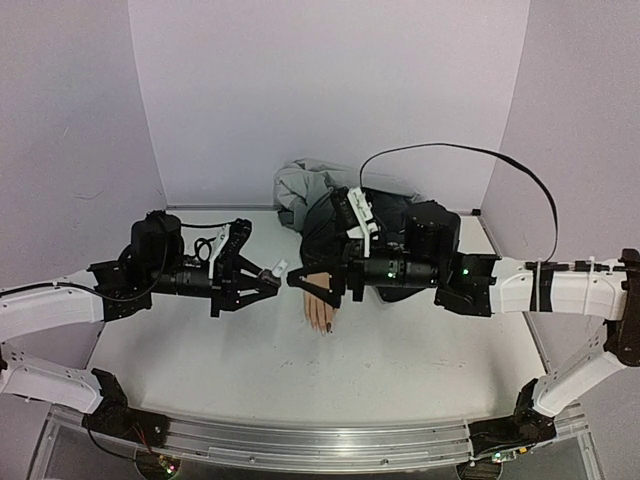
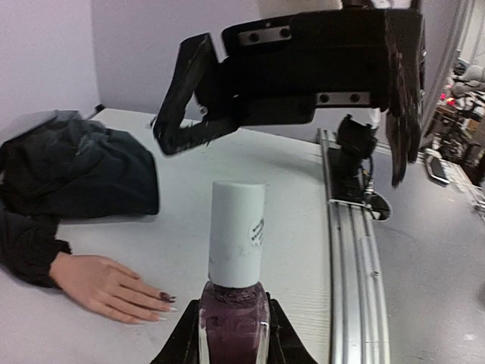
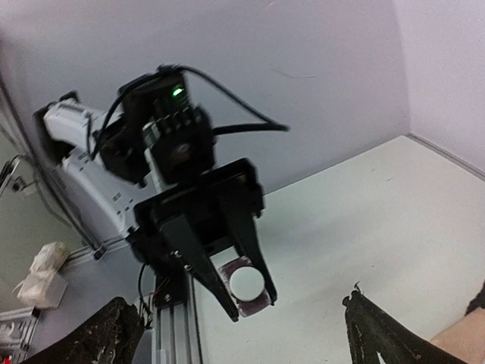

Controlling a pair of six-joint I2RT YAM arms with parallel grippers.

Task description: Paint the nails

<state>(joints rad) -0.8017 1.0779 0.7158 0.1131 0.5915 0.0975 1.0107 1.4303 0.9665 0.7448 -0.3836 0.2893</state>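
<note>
Above the surface (image 1: 200,350), mid-air: left fingers (image 2: 286,343) clamp the polish bottle (image 2: 236,322) by its glass, with the white cap (image 2: 237,220) aimed at the right fingers (image 2: 182,114). These are spread wide just off the cap, probably to unscrew it. Mannequin hand (image 2: 106,284) lies flat below, nails (image 2: 167,297) up; one looks dark. Cap sticker (image 2: 256,231) has print, unreadable.

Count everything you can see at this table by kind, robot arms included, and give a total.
Robot arms: 2, the left arm and the right arm
Nail polish bottle: 1
Mannequin hand: 1
Heap of dark clothing: 1
Total: 5
</note>
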